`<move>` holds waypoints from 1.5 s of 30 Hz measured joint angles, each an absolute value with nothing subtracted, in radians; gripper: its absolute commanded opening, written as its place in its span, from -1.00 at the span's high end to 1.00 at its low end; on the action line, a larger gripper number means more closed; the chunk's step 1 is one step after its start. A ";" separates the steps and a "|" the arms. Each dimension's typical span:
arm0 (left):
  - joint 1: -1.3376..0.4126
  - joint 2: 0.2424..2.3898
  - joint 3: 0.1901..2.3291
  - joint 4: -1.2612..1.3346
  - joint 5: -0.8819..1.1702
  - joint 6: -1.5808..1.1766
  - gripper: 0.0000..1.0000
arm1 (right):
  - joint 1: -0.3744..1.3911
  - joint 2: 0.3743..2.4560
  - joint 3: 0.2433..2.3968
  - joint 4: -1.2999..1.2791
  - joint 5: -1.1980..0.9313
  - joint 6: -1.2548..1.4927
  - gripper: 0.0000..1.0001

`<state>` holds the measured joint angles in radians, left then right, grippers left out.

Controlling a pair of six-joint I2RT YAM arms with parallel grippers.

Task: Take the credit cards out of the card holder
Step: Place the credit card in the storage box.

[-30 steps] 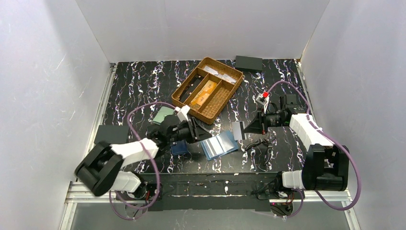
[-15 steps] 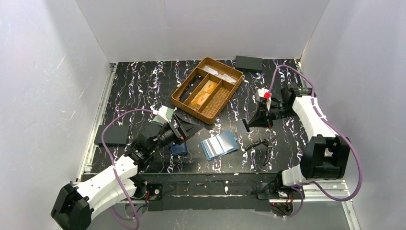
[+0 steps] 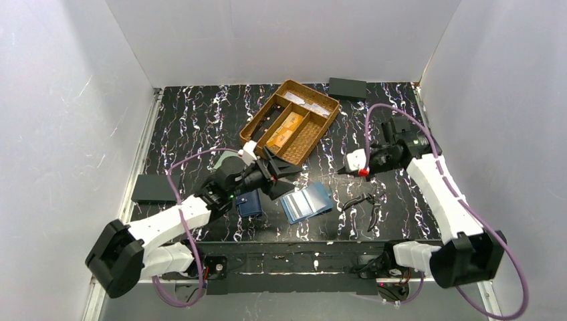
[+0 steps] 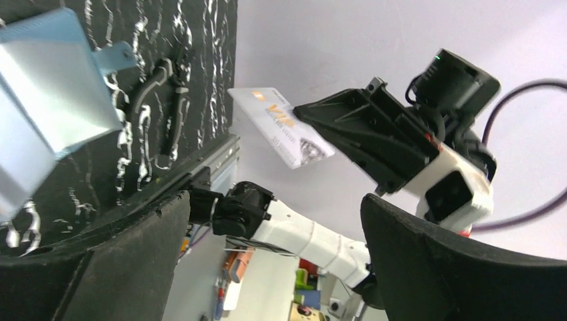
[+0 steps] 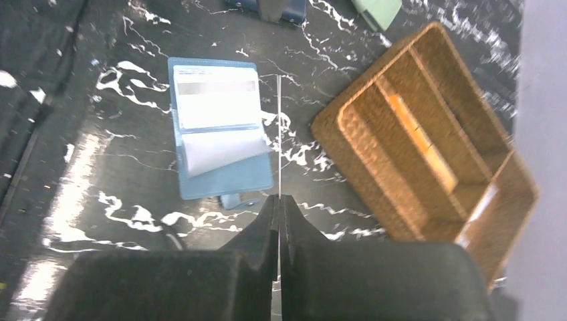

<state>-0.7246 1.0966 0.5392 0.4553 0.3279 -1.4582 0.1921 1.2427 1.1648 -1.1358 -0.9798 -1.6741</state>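
One light steel-blue folding card holder (image 3: 306, 202) lies open on the black marbled worktop (image 3: 194, 120); one thin pale credit card (image 4: 281, 127) pinched by the right fingers (image 5: 257, 244) (left fingers (image 4: 434, 267) spread, empty); two orange-gold cards (image 3: 289, 122) in one wicker tray (image 3: 265, 109); white walls (image 3: 281, 40) around

White arm links (image 3: 177, 217), black joints (image 3: 114, 257), black jaws, purple cables (image 3: 394, 105).

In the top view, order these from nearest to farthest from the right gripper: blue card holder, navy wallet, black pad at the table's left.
1. Card holder, just left of the right gripper, nearer the bases.
2. Navy wallet, further left.
3. Black pad, far left edge.
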 measured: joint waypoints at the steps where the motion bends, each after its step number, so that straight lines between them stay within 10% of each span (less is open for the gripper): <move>1: -0.743 1.128 0.561 0.471 0.330 -1.477 -0.87 | 0.222 1.208 1.143 -1.087 -0.955 -1.662 0.97; 19: -0.817 1.436 0.635 0.734 0.340 -1.689 -0.11 | 0.508 0.848 0.786 -0.539 -0.728 -1.517 0.97; 27: -0.820 1.470 0.628 0.829 0.347 -1.739 1.00 | 0.577 0.778 0.708 -0.389 -0.636 -1.491 0.95; 34: -0.822 1.470 0.610 0.889 0.343 -1.717 1.00 | 0.598 0.747 0.671 -0.358 -0.602 -1.447 -0.88; 45: -0.831 1.338 0.570 0.942 0.271 -1.172 1.00 | 0.595 0.712 0.762 -0.317 -0.596 -0.616 -0.97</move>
